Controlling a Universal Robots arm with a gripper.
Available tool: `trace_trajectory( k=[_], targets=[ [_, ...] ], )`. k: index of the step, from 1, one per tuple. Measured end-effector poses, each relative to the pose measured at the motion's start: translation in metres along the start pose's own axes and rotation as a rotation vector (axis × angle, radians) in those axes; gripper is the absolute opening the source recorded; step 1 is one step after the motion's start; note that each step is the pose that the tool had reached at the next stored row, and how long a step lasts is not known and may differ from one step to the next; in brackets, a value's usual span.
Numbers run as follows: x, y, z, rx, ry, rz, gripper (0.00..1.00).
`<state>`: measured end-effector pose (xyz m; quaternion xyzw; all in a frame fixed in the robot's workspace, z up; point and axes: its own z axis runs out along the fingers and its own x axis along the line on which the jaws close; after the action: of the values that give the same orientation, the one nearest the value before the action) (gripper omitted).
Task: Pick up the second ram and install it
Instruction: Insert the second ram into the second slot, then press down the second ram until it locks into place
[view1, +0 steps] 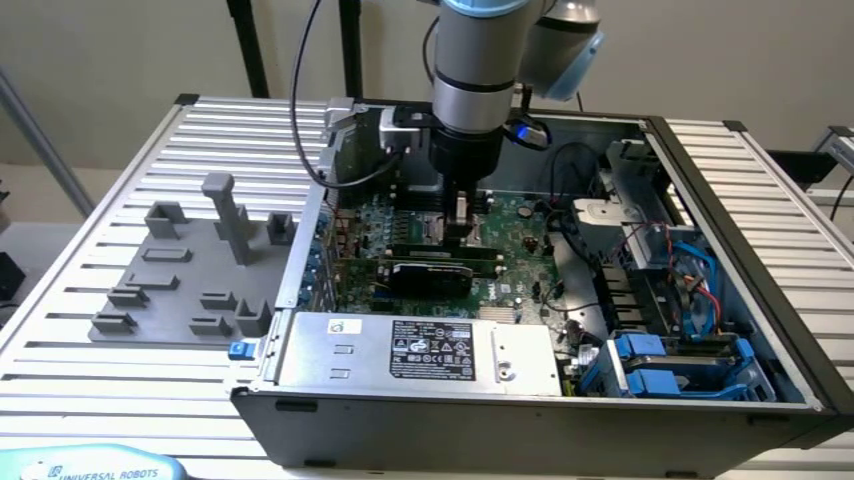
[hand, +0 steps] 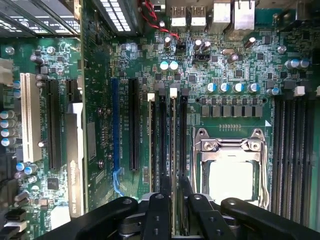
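Work looks well along from where I stand: in the exterior view the arm reaches straight down into the open computer case (view1: 747, 330), which sits on the slatted bench (view1: 80, 300), and its hand (view1: 461, 232) is low over the motherboard (view1: 514, 255), just above the black graphics card (view1: 427, 275). A thin upright strip between its fingers seems to be part of the gripper itself (view1: 459, 215), though I can't make it out for certain from this side. On the exterior view's left the grey fixture blocks (view1: 187, 270) stand on the bench with no green stick that I can see left in them. Inside the case, the silver power supply (view1: 420, 350) lies along the near wall, and blue drive caddies (view1: 661, 365) with a tangle of cables fill the exterior view's right. In the wrist view the hand (hand: 172, 207) is part open around the second ram (hand: 173, 150), which runs edge-on down into the row of black memory slots (hand: 162, 135) just beside the CPU socket (hand: 230, 165). Another stick (hand: 151, 145) with a white latch appears to sit already in the neighbouring slot. I judge the pick-up done and the stick lined up in its slot; whether it is fully seated and latched I can't tell, and the hand isn't gripping it.
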<state>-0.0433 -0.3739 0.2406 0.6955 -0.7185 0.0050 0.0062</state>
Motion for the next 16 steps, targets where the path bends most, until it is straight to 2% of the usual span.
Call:
trace_trajectory(
  k=[2,3,4,16],
  targets=[
    [0.0001,0.0,-0.0031,0.0,0.0001,0.0,0.2],
    [0.0,0.0,-0.0034,0.0,0.0,0.0,0.13],
    [0.0,0.0,-0.0034,0.0,-0.0001,0.0,0.11],
    [0.0001,0.0,-0.0034,0.0,0.0,0.0,0.11]
  ],
)
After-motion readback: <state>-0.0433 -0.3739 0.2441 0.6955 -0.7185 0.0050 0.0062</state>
